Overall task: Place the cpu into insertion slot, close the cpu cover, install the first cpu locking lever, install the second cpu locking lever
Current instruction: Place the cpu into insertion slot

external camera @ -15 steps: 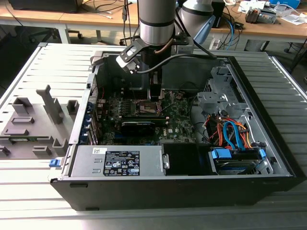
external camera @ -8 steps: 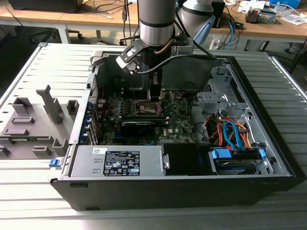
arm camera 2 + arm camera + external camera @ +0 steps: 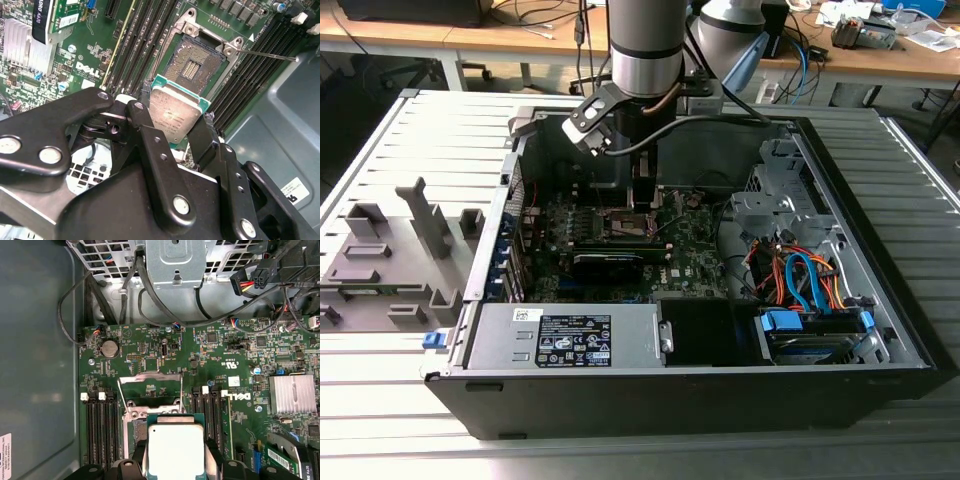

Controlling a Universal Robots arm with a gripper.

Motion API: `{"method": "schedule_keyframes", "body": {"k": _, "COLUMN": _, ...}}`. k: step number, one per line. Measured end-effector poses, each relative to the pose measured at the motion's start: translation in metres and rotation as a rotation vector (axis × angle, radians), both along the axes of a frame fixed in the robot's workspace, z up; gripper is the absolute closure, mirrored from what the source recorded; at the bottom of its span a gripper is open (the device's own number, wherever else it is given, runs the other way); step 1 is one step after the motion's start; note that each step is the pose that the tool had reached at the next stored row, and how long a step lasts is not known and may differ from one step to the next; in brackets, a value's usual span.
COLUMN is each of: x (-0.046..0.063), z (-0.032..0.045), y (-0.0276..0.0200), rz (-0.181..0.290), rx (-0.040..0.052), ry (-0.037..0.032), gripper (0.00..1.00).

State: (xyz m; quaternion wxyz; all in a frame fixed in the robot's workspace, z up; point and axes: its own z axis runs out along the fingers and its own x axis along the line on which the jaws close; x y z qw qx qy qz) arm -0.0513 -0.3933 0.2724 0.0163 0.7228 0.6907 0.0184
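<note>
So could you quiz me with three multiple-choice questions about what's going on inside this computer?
1. The insertion slot is: A filled; B empty; C covered.
2. The cpu is: A seated in the slot; B lying outside the case; C in the gripper.
3. The circuit board is: A green; B red; C white.
B: its bare contacts show in the second wrist view. C: black fingers clamp its edges. A: green board surrounds the slot in both wrist views.
</note>
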Motion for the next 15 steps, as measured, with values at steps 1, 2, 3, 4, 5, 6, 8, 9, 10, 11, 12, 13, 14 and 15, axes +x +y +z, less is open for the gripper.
{"method": "schedule_keyframes", "body": {"k": 1, "x": 0.0, "z": -0.0002, "y": 0.0, "rz": 0.0, "rx": 0.0, "ry": 0.0001, "gripper": 0.46}}
{"method": "schedule_keyframes", "body": {"k": 2, "x": 0.0, "z": -0.0005, "y": 0.0, "rz": 0.0, "rx": 0.0, "ry": 0.0001, "gripper": 0.46}}
{"method": "schedule_keyframes", "body": {"k": 3, "x": 0.0, "z": -0.0007, "y": 0.0, "rz": 0.0, "rx": 0.0, "ry": 0.0, "gripper": 0.46}}
{"method": "schedule_keyframes", "body": {"k": 4, "x": 0.0, "z": -0.0009, "y": 0.0, "rz": 0.0, "rx": 0.0, "ry": 0.0, "gripper": 0.46}}
{"method": "schedule_keyframes", "body": {"k": 5, "x": 0.0, "z": -0.0014, "y": 0.0, "rz": 0.0, "rx": 0.0, "ry": 0.0, "gripper": 0.46}}
{"method": "schedule_keyframes", "body": {"k": 6, "x": 0.0, "z": -0.0019, "y": 0.0, "rz": 0.0, "rx": -0.0001, "ry": 0.0, "gripper": 0.46}}
{"method": "schedule_keyframes", "body": {"k": 8, "x": 0.0, "z": -0.0022, "y": 0.0, "rz": 0.0, "rx": -0.0001, "ry": 0.0001, "gripper": 0.46}}
{"method": "schedule_keyframes", "body": {"k": 9, "x": 0.0, "z": -0.0025, "y": 0.0, "rz": 0.0, "rx": 0.0, "ry": 0.0, "gripper": 0.46}}
{"method": "schedule_keyframes", "body": {"k": 10, "x": 0.0, "z": -0.0027, "y": 0.0, "rz": 0.0, "rx": 0.0, "ry": 0.0, "gripper": 0.46}}
{"method": "schedule_keyframes", "body": {"k": 11, "x": 0.0, "z": -0.0028, "y": 0.0, "rz": 0.0, "rx": 0.0, "ry": 0.0, "gripper": 0.46}}
{"method": "schedule_keyframes", "body": {"k": 12, "x": 0.0, "z": -0.0029, "y": 0.0, "rz": 0.0, "rx": 0.0, "ry": 0.0, "gripper": 0.46}}
{"method": "schedule_keyframes", "body": {"k": 13, "x": 0.0, "z": -0.0031, "y": 0.0, "rz": 0.0, "rx": 0.0, "ry": 0.0, "gripper": 0.46}}
{"method": "schedule_keyframes", "body": {"k": 14, "x": 0.0, "z": -0.0032, "y": 0.0, "rz": 0.0, "rx": 0.0, "ry": 0.0001, "gripper": 0.46}}
{"method": "schedule_keyframes", "body": {"k": 15, "x": 0.0, "z": -0.0034, "y": 0.0, "rz": 0.0, "rx": 0.0, "ry": 0.0, "gripper": 0.46}}
